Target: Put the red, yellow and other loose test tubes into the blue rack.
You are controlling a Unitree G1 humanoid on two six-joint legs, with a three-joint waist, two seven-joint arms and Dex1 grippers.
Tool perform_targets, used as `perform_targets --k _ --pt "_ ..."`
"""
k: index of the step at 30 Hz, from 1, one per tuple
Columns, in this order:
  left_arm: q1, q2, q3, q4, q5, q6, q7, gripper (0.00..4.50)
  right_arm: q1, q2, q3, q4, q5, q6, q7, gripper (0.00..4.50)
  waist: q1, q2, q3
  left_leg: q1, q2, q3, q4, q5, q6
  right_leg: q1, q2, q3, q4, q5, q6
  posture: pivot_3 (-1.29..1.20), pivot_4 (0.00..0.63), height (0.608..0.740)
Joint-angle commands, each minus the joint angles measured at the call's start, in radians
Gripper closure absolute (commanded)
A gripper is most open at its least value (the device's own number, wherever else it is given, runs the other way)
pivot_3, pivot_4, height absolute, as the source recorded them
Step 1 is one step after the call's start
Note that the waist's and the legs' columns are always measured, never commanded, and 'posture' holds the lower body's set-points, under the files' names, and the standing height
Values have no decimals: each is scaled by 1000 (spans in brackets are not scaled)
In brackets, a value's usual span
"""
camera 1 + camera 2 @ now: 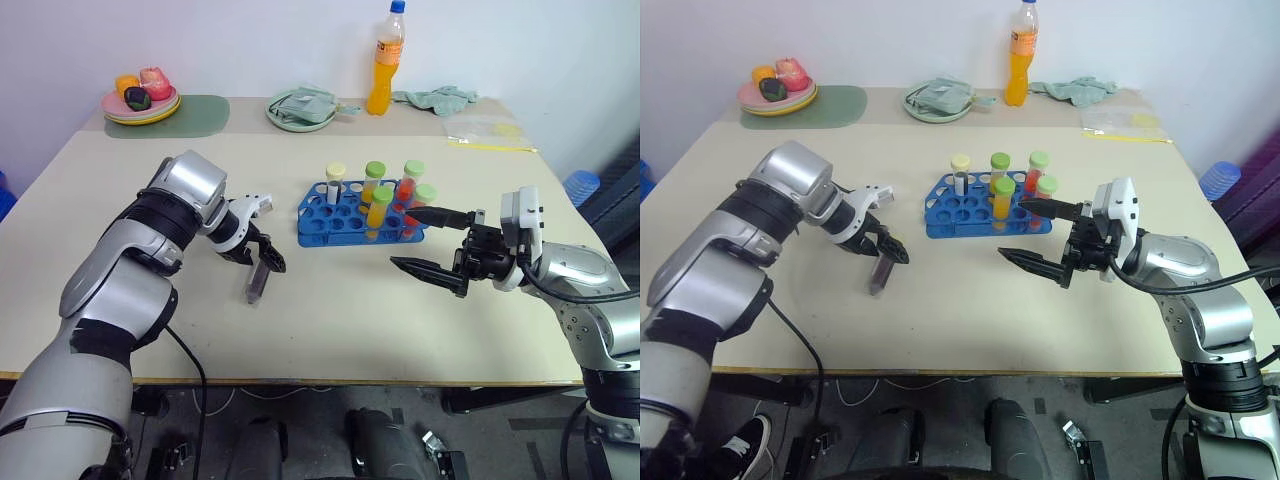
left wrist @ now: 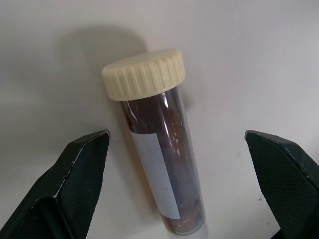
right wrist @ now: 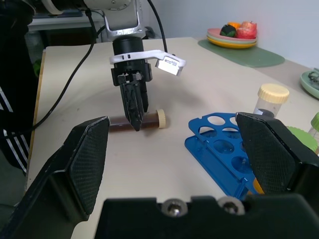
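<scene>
One loose dark tube (image 2: 164,164) lies flat left of the blue rack (image 1: 345,215); our left gripper (image 2: 182,184) straddles it across its length, jaws open, while our right gripper (image 1: 432,243) waits open too.

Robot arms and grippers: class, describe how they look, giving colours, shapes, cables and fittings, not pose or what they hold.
Both arms have rounded silver-grey shells with black joint sections. The left gripper and right gripper each carry two black tapering fingers with a fine-textured inner face. A white bracket with a small camera block sits on the left wrist. Black cables trail from the arms.
</scene>
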Motion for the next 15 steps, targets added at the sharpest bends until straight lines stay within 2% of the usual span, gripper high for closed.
perform_targets --k 1,3,7,15 --pt "28 -7 24 -16 22 8 5 257 3 -4 -23 -23 -5 -20 -5 13 0 0 0 0 0 0 0 0 0 0 0 0 0 0 0 0 150 740" --pt "35 -6 28 -24 26 9 1 843 5 -4 -24 -24 -10 -22 -7 0 0 0 0 1 0 0 0 0 0 1 0 0 0 0 0 0 150 740" --pt "46 -4 46 -42 29 28 5 2845 2 -3 -25 -19 -22 -29 -9 0 2 0 0 1 0 0 0 0 0 1 0 0 0 0 0 0 150 740" --pt "59 5 91 -89 25 72 32 2845 -4 4 -19 -8 -36 -41 -14 0 0 0 0 1 0 0 0 0 0 1 0 0 0 0 0 0 150 740"
